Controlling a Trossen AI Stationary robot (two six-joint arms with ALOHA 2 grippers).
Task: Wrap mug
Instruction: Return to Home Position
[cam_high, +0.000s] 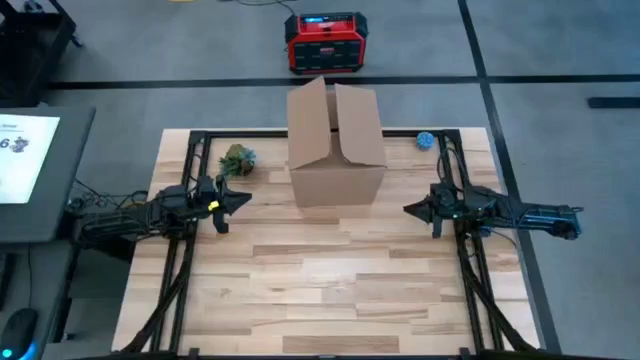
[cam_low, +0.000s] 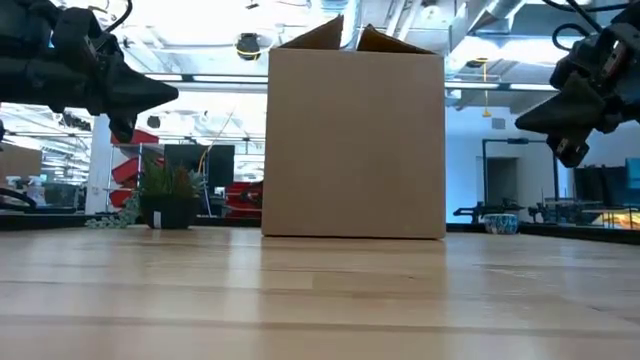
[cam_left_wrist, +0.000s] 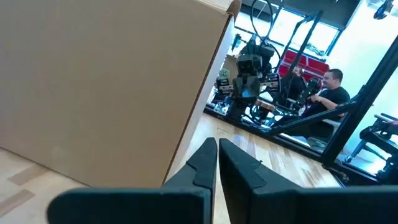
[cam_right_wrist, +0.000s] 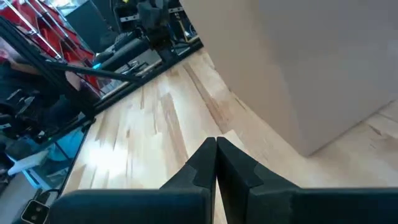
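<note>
Surface: light wooden desk (cam_high: 330, 290) with a dark frame along its left, right and far edges; grey floor around it.
Room beyond: bright workshop with racks and equipment; a seated person (cam_left_wrist: 329, 93) in a dark top shows past the desk's right edge in the left wrist view.
Cardboard box (cam_high: 335, 150): stands upright at the middle of the desk's far edge. Top flaps do not lie flat; the left one stands up, and two flap tips poke above the top rim in the low view.
Red mug: not seen in any view; the box walls hide the inside, so I cannot tell.
Left gripper (cam_high: 245, 201): near the left edge, about halfway along it, raised off the wood, pointing at the box and well apart from it. Fingers drawn together, only a thin slit between them, nothing held.
Right gripper (cam_high: 407, 209): near the right edge, mirrored pose, raised, pointing at the box, also apart from it. Fingers pressed together, nothing held.
Small plant (cam_high: 237, 158): on the desk toward the far left corner, left of the box.
Blue object (cam_high: 426, 141): at the far edge toward the right corner; too small to identify.
Red device (cam_high: 323, 42): on the floor beyond the far edge, behind the box.
</note>
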